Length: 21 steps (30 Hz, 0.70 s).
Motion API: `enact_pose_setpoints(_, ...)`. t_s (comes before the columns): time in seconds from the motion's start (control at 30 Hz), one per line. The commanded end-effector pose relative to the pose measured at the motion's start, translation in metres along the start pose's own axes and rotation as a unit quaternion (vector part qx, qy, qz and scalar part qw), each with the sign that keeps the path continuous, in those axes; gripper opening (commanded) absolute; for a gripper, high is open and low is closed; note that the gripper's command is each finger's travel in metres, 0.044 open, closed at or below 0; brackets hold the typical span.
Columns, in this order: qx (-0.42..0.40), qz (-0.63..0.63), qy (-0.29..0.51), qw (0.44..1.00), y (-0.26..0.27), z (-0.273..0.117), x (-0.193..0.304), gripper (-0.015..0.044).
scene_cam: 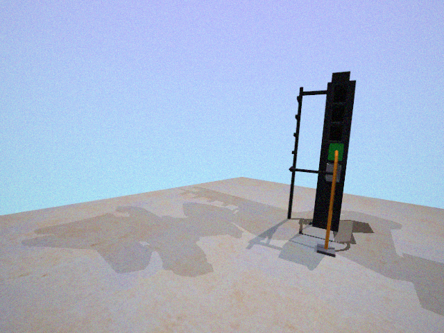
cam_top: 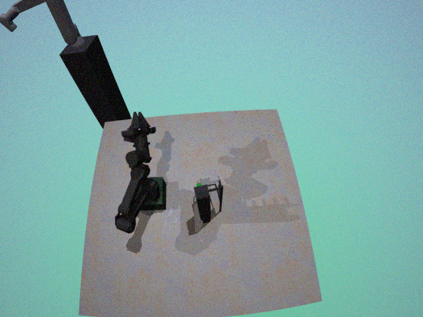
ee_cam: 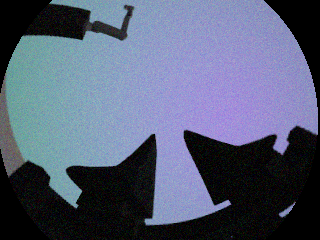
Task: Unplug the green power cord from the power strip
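From the exterior view, the nearest thing is the small grey foot (scene_cam: 325, 250) of a thin orange cord (scene_cam: 331, 200), which lies on the beige table top (scene_cam: 143, 286) just in front of the tall black power strip (scene_cam: 335, 150). The orange cord rises along the strip's face and passes over a grey plug (scene_cam: 329, 173) up to the square green plug (scene_cam: 335, 150), which sits in a socket about halfway up the strip. To the left of the strip stands a thin black frame (scene_cam: 295, 150). Well apart from the strip, the dark parallel-jaw gripper (cam_top: 139, 119) hovers over the table's far edge; its jaws are narrowed, with only air between them.
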<state>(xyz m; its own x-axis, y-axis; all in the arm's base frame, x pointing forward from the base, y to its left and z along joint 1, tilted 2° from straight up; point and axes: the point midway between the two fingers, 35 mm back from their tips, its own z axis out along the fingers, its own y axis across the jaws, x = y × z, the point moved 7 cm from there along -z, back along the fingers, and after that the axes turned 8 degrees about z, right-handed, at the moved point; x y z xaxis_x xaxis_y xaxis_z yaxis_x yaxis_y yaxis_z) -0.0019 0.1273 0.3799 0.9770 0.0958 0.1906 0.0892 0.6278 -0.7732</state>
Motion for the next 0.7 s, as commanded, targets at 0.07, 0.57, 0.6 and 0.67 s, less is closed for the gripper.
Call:
enact_pose_setpoints(0.07,-0.182,0.028,0.12,0.976,0.045,0.017,0.048,0.016)
enact_pose_setpoints(0.57,-0.557,0.163,0.451,0.678,0.127,-0.066,0.168,0.016)
enact_pose_setpoints(0.6,-0.573,0.175,0.468,0.65,0.129,-0.075,0.173,0.016)
enact_pose_setpoints(0.67,-0.601,0.2,0.5,0.59,0.13,-0.094,0.181,0.016)
